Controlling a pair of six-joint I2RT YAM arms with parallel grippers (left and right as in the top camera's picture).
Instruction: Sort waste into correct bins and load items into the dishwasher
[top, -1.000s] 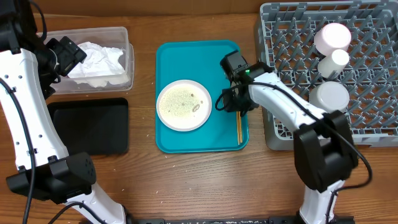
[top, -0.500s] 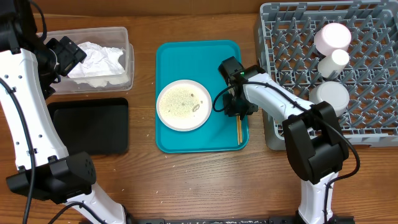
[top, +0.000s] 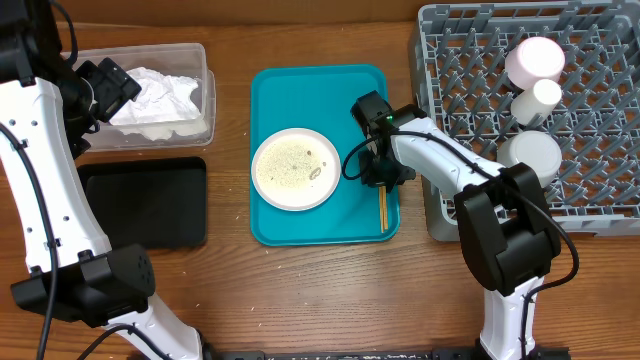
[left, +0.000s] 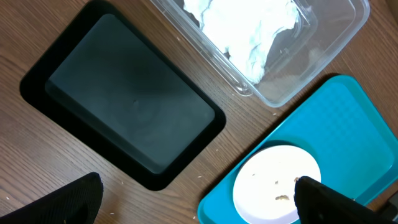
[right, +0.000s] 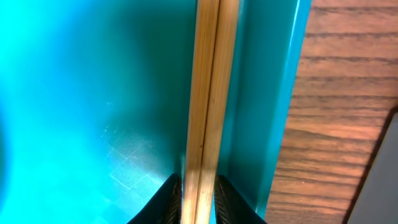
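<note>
Since a second ago my right forearm has lowered a little and my right tool (right: 198, 200) has narrowed, so its two dark fingertips now press against either side of the pair of wooden chopsticks (right: 208, 93), pinching them low against the right rim of the teal tray (top: 300, 90). I judge this to be the start of lifting the sticks toward the grey dish rack (top: 470, 100) at upper right, where a pink bowl (top: 535, 58), a small white cup (top: 545, 95) and a whitish bowl (top: 530, 155) already stand among the upright pegs. The sticks are smooth, pale, straight-grained wood lying tight together; the tray under them is glossy plastic with a fine stippled patch. At centre, the round plate (top: 295, 168) is still on the tray, speckled with pale rice-like scraps. My left tool (left: 196, 183) hangs spread wide and empty at upper left, beside the clear tub (top: 200, 60) holding the crumpled, soft-looking white napkin (top: 160, 100). Below it the matte black tray (top: 145, 205) sits bare on the wood-grain worktop (top: 330, 290).
</note>
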